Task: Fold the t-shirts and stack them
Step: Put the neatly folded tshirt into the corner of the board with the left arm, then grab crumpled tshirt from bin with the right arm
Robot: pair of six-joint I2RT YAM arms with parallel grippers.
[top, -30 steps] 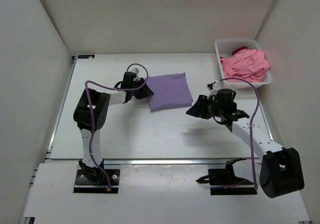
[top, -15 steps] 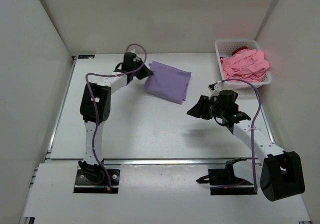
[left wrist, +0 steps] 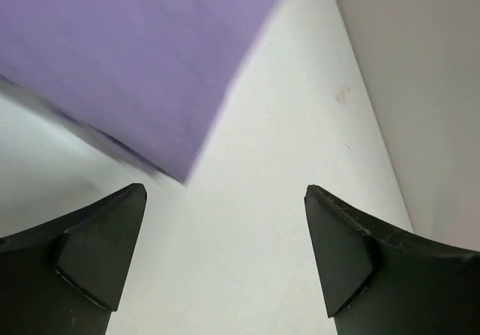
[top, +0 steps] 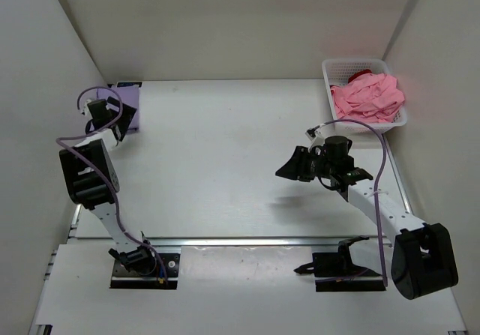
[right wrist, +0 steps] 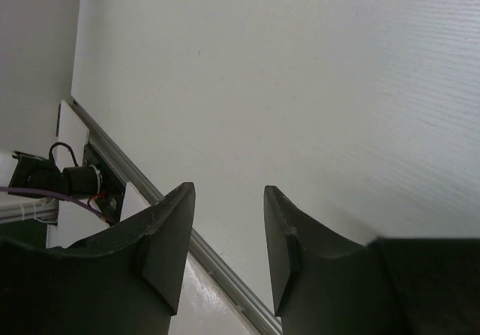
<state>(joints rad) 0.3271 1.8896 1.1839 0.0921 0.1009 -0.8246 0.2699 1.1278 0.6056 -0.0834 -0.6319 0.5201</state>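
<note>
Gaping left claw (left wrist: 225, 192), lavender t-shirt (left wrist: 127, 50) just beyond

White table (top: 225, 170), plain pale walls (top: 225, 28)

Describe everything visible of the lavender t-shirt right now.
The lavender t-shirt is smooth, plain purple fabric, folded into a flat packet with straight edges. It lies on the white table in the far left corner, near the wall. The left gripper is just short of it, fingers spread, not holding it. Sleeves and collar are hidden.
</note>
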